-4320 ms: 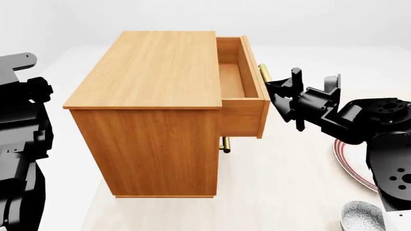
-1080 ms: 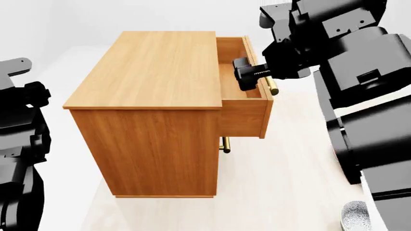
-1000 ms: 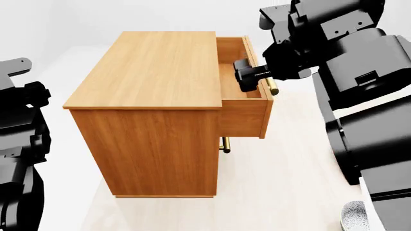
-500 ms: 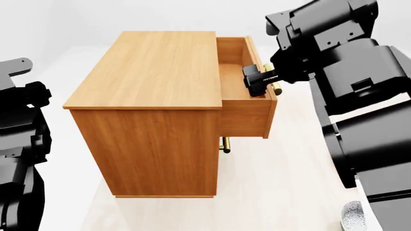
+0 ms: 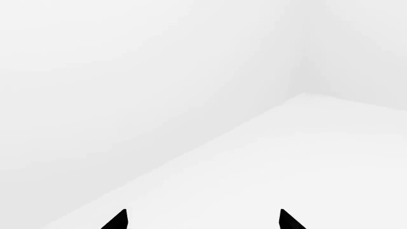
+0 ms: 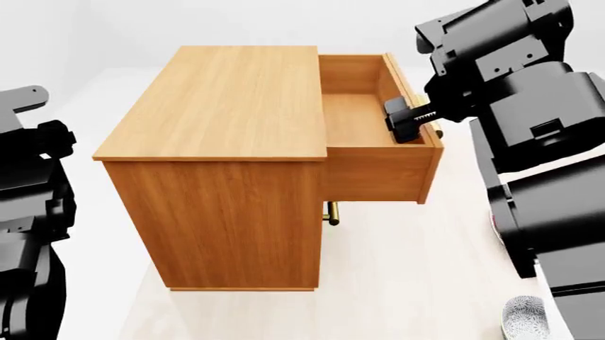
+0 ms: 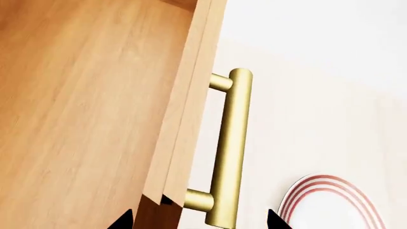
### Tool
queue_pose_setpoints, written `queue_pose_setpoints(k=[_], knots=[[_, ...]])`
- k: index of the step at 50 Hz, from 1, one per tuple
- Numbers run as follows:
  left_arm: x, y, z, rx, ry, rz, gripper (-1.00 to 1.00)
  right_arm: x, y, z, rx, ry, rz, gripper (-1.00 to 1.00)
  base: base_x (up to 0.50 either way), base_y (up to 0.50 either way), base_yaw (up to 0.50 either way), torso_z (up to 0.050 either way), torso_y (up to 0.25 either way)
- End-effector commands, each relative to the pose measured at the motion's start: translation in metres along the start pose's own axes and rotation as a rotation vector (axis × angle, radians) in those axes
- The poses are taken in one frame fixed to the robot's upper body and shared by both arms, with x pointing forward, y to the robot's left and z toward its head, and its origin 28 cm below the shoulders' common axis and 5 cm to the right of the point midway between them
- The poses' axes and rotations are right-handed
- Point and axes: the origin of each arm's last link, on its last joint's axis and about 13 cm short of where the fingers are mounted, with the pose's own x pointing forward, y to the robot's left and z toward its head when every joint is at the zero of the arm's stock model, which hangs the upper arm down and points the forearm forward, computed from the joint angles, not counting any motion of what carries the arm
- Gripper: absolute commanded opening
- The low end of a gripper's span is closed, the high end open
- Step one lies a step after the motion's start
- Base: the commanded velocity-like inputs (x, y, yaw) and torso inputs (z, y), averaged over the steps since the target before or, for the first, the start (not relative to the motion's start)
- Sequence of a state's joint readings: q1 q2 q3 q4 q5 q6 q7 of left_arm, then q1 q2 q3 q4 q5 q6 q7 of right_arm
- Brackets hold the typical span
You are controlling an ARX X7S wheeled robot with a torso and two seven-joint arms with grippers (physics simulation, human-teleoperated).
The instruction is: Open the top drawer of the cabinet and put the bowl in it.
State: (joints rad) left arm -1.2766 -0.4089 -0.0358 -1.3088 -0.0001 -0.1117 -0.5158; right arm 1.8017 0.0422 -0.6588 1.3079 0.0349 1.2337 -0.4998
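The right gripper (image 6: 409, 122) hooks over the front panel of the top drawer (image 6: 364, 117), one finger inside the box and the other out by the brass handle (image 7: 230, 148), so the pull carries straight out along the drawer's travel. In the right wrist view the two fingertips flank the panel and the handle bar together; whether they press on them or merely straddle them cannot be told. The drawer stands well out to the right of the cabinet (image 6: 222, 170), its shallow wooden interior exposed and bare, apparently open wide enough to take a small vessel.

The bowl (image 6: 523, 319), blue-speckled, sits on the pale floor (image 6: 397, 269) at the near right, well apart from the cabinet and mostly cut off by the frame edge and the right arm's casing. It is not yet touched; judging by this, the opening step is close to done and the fetch is still to come. A plate with red rings (image 7: 330, 205) lies on the floor on the handle side of the drawer.

The left gripper (image 5: 202, 222) is parked clear of the work, its fingertips spread and holding nothing, facing a blank white wall (image 5: 127, 86).
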Motion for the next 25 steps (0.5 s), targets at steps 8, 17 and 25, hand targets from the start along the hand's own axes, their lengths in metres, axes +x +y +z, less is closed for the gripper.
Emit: queue_pose_setpoints(k=[8, 17, 25], knots=[[0.0, -0.001, 0.0, 0.002, -0.001, -0.002, 1.0, -0.006, -0.025, -0.006, -0.014, 0.024, -0.165, 1.0, 0.0, 0.0, 0.0, 0.0, 0.0], [0.0, 0.0, 0.0, 0.0, -0.001, -0.001, 1.0, -0.005, -0.031, -0.01, -0.026, 0.04, -0.202, 1.0, 0.0, 0.0, 0.0, 0.0, 0.0], [0.0, 0.0, 0.0, -0.003, -0.001, -0.002, 1.0, -0.006, -0.038, -0.013, -0.024, 0.056, -0.244, 1.0, 0.0, 0.0, 0.0, 0.0, 0.0]])
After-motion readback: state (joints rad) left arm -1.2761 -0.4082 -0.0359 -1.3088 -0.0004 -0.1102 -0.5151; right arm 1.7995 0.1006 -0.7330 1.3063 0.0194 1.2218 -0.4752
